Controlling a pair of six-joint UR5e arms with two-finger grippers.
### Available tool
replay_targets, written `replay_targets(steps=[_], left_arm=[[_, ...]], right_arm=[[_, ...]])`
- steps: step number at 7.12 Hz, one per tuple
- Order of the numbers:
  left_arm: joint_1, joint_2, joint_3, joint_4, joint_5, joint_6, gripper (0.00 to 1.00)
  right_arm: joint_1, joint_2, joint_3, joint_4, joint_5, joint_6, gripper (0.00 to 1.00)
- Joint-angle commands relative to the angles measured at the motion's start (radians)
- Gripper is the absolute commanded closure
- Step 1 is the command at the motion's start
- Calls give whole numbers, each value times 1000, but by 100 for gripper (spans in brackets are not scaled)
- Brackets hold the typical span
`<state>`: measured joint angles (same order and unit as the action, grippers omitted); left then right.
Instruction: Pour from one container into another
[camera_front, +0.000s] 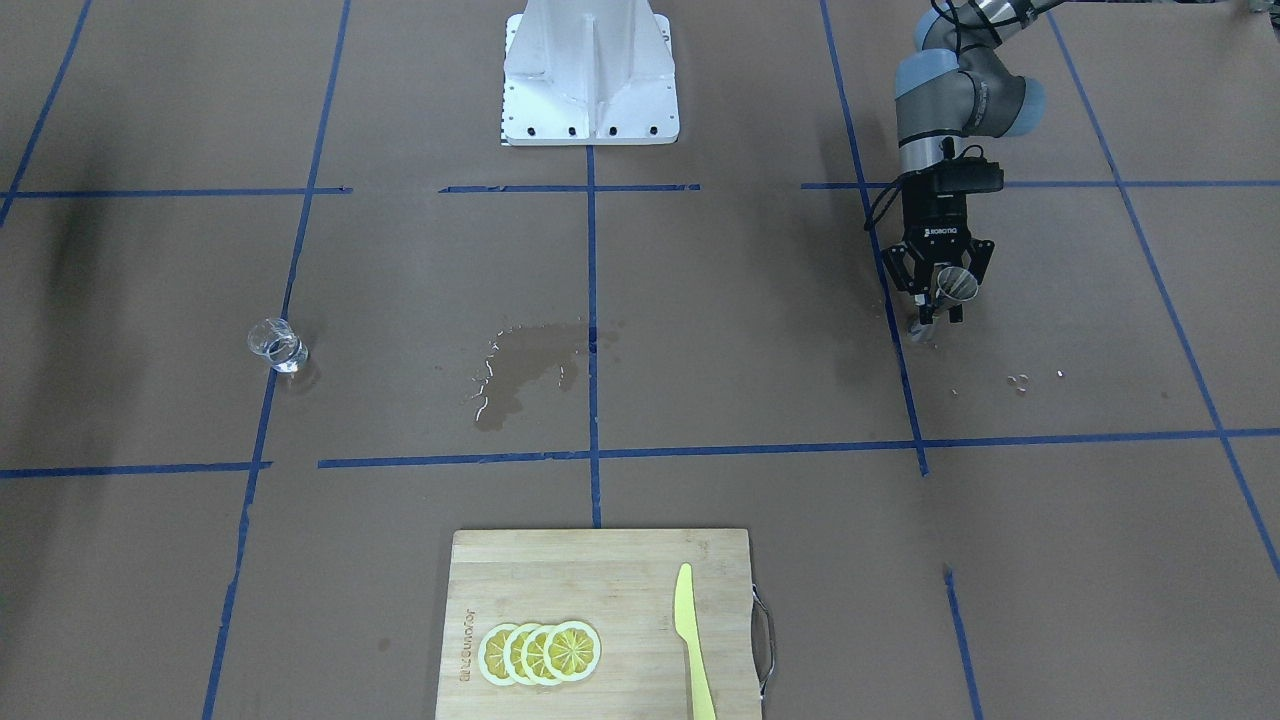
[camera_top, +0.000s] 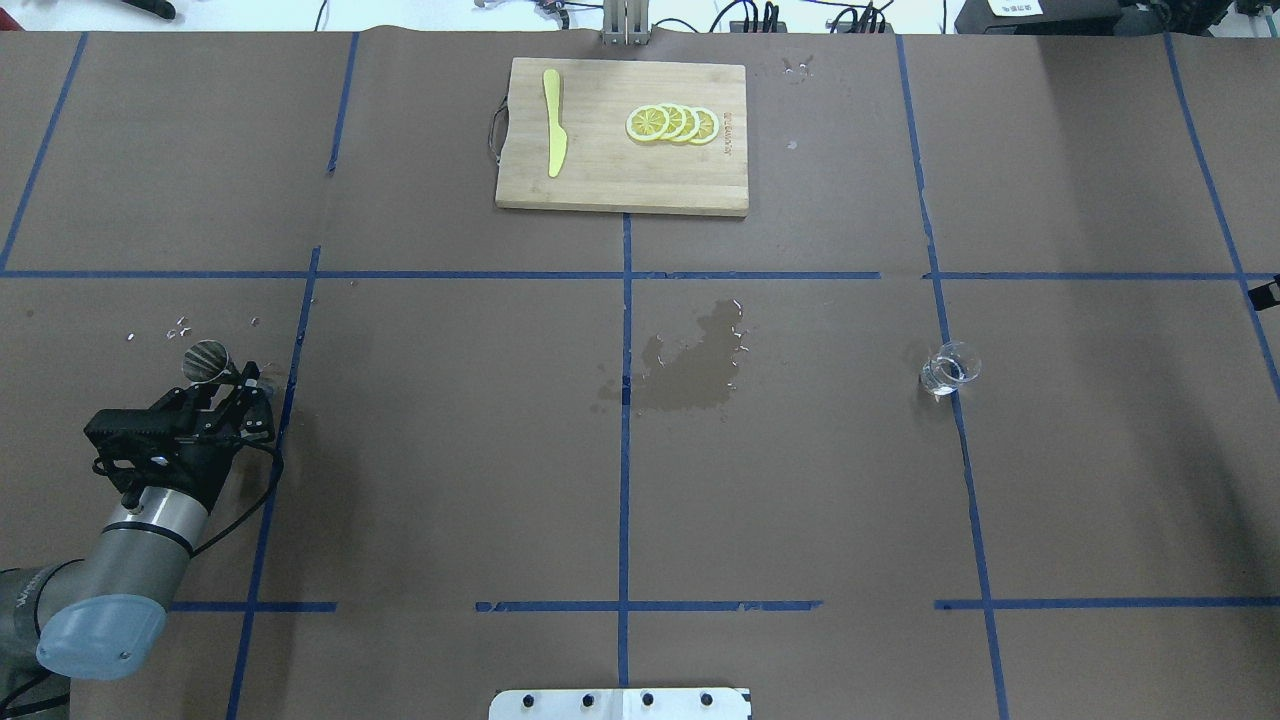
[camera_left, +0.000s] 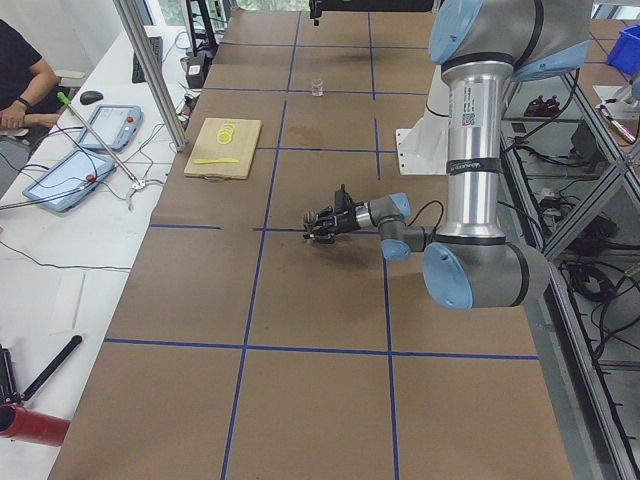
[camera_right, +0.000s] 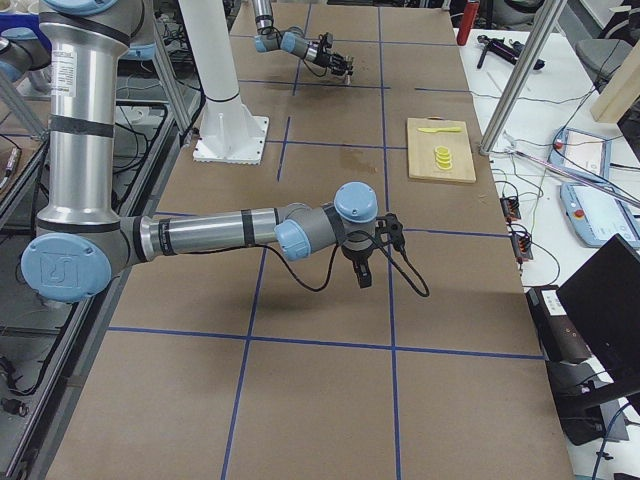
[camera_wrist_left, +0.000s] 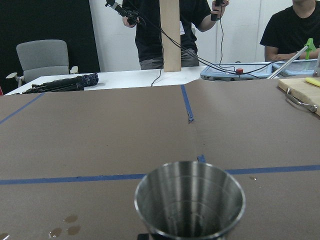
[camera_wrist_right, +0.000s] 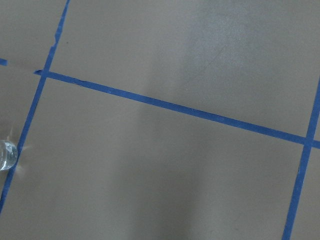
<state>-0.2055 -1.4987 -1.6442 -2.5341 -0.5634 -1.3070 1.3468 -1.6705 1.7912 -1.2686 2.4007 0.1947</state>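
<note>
A wooden cutting board (camera_front: 610, 580) is seen nearest, at the table's (camera_front: 750, 300) edge, with four overlapping lemon slices (camera_front: 540, 652) and a yellow knife (camera_front: 692, 640) laid on it. Farther in, a dark wet patch (camera_front: 525, 365) is spread over the brown cover at a crossing of blue tape lines. At about the same depth, on the robot's right side, the glass tumbler (camera_front: 277, 345) is stood upright on a tape line, well apart from both arms. Across the table, a few droplets (camera_front: 1020, 380) are scattered. Just behind them the steel jigger (camera_front: 958, 285) is between the fingers of the left gripper (camera_front: 938, 303), which are still closing on it; the jigger is upright on the table. Farthest back, the white base (camera_front: 590, 80) is bolted down. The right gripper (camera_right: 362, 268) is seen in the right view, its fingers wide apart.
</note>
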Motion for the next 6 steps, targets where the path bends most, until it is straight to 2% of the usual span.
replay_targets(steps=[1, 2, 3, 4, 6], left_arm=[[5, 0, 4, -2, 0, 0, 60], [5, 0, 4, -2, -1, 0, 67], [5, 0, 1, -2, -1, 2, 86], [5, 1, -5, -2, -1, 8, 100], [3, 3, -6, -3, 0, 11, 100]], right_arm=[[0, 0, 0, 0, 0, 0, 0], [0, 2, 0, 0, 0, 0, 0], [0, 0, -1, 0, 0, -1, 0], [0, 0, -1, 0, 0, -1, 0], [0, 0, -1, 0, -2, -1, 0]])
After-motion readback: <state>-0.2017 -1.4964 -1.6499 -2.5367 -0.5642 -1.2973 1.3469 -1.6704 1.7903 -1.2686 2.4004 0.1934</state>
